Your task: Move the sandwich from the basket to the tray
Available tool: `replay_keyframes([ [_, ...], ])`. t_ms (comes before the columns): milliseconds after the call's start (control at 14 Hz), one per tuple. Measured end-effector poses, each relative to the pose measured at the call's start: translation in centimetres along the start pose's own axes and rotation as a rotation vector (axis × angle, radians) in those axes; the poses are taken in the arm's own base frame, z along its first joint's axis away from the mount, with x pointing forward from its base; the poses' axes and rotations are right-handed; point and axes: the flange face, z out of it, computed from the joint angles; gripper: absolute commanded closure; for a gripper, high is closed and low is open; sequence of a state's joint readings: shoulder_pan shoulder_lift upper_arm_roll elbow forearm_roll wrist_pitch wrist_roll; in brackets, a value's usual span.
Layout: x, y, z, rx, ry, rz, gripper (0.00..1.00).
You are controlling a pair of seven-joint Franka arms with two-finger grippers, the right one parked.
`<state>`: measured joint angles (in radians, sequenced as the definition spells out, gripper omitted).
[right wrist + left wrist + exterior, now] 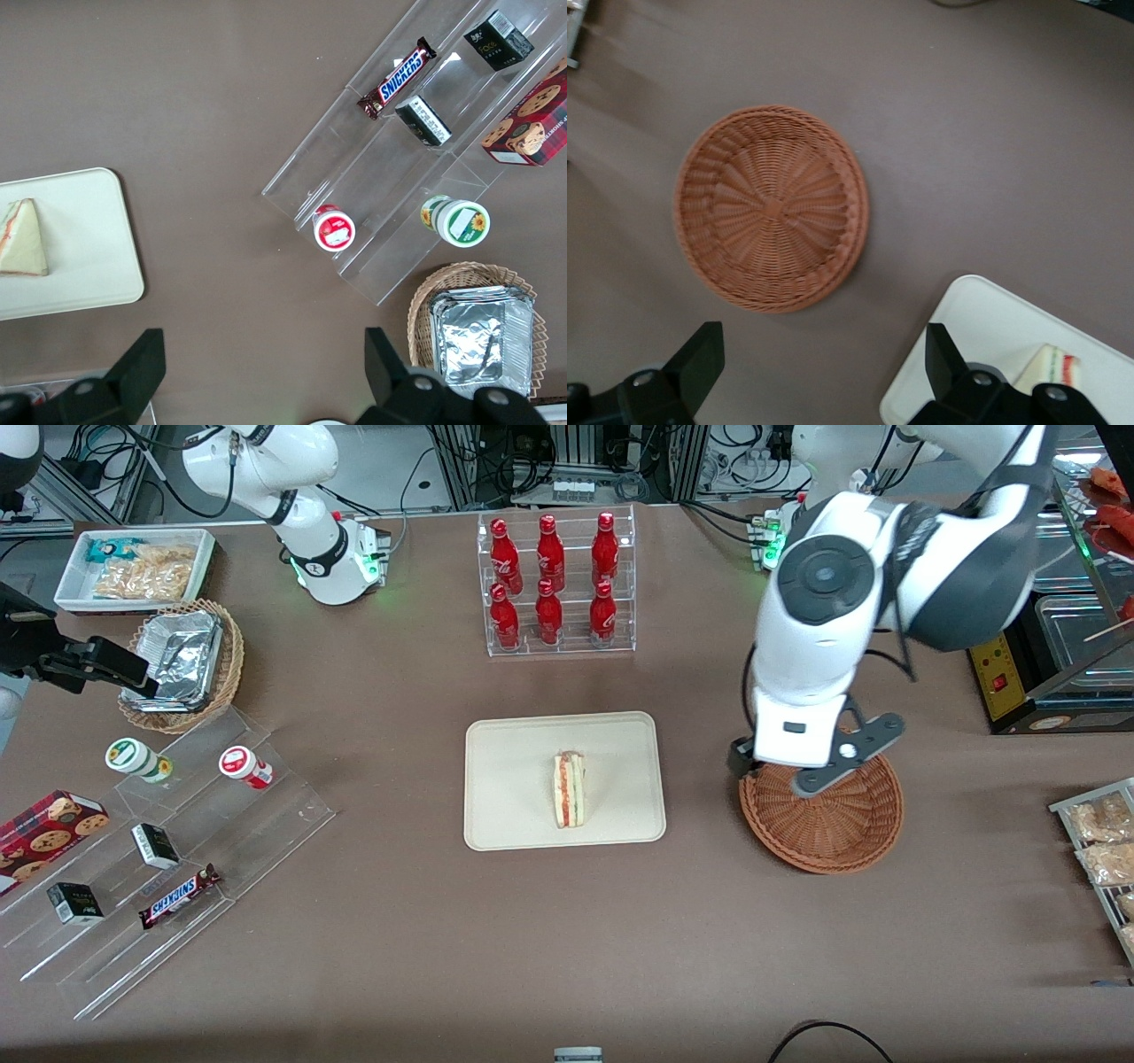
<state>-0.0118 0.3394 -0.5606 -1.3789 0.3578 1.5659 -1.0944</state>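
Observation:
The sandwich point(569, 788) lies on its side on the cream tray point(514, 797), near the tray's middle. It also shows in the left wrist view point(1050, 365) and in the right wrist view point(24, 239). The round reddish-brown basket point(833, 824) stands beside the tray, toward the working arm's end, and holds nothing point(772, 208). The left arm's gripper point(819, 354) is open and empty. It hangs high above the table between the basket and the tray's corner point(974, 328). In the front view the arm's hand point(797, 735) covers the basket's farther rim.
A clear rack of red bottles point(555, 584) stands farther from the camera than the tray. A stepped acrylic shelf with snacks point(159, 841), a tan basket of foil containers point(182, 664) and a white bin point(133, 567) lie toward the parked arm's end. A rack of packets point(1103, 841) lies toward the working arm's end.

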Motion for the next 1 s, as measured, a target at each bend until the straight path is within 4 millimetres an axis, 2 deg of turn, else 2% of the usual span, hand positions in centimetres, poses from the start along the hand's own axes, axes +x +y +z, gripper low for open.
replay_keyframes([
  [357,2.8,-5.8,-1.5,0.023,-0.089,0.102,0.00],
  [786,8.6,-16.8,-2.5,-0.044,-0.233,0.274,0.00],
  [1000,11.3,-22.0,-1.8,-0.099,-0.275,0.339,0.01],
])
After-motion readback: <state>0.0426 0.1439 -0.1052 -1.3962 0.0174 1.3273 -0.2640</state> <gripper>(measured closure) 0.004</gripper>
